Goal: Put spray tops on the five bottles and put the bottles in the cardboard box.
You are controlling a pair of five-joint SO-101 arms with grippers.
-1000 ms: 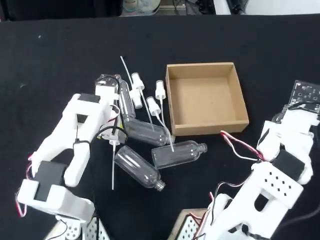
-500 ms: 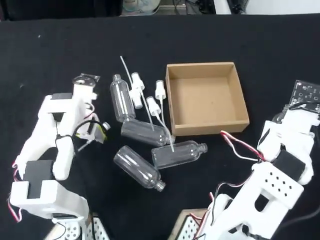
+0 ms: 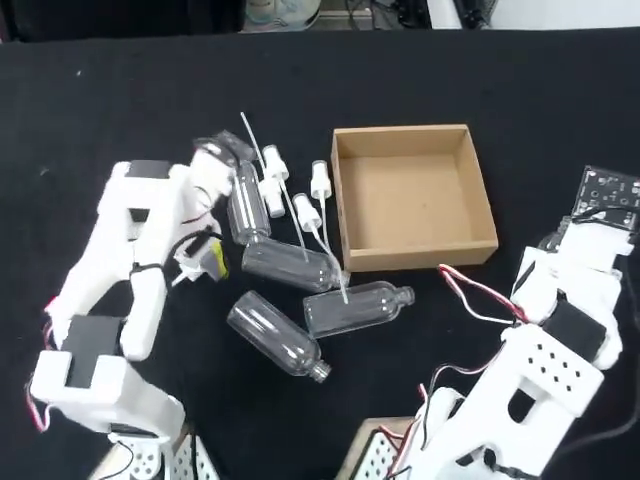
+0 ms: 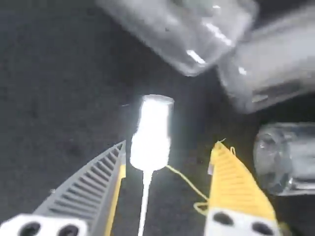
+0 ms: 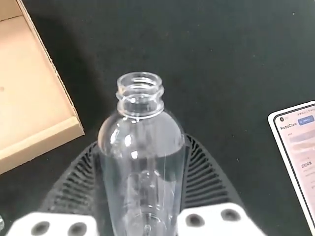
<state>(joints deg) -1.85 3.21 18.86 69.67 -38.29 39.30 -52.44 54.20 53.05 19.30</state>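
Observation:
In the high view, several clear bottles (image 3: 290, 265) lie capless in a loose cluster left of the cardboard box (image 3: 415, 255). Four white spray tops (image 3: 305, 212) lie between the cluster and the box. My left gripper (image 3: 208, 258) is at the cluster's left side. In the left wrist view its yellow fingers (image 4: 219, 167) stand open around a white spray top (image 4: 150, 132), whose tube runs back between them. My right gripper (image 5: 142, 145) is shut on an upright open-necked bottle (image 5: 140, 88), near the box's right side (image 5: 29, 98).
A phone (image 3: 610, 190) lies at the table's right edge, beside the right arm (image 3: 560, 330). A spray top's thin tube (image 3: 250, 135) lies behind the bottles. The black cloth is bare at the back and at the far left.
The left arm swung out to the left with the spray top, then back right toward the bottle cluster. The right arm and its bottle have hardly moved.

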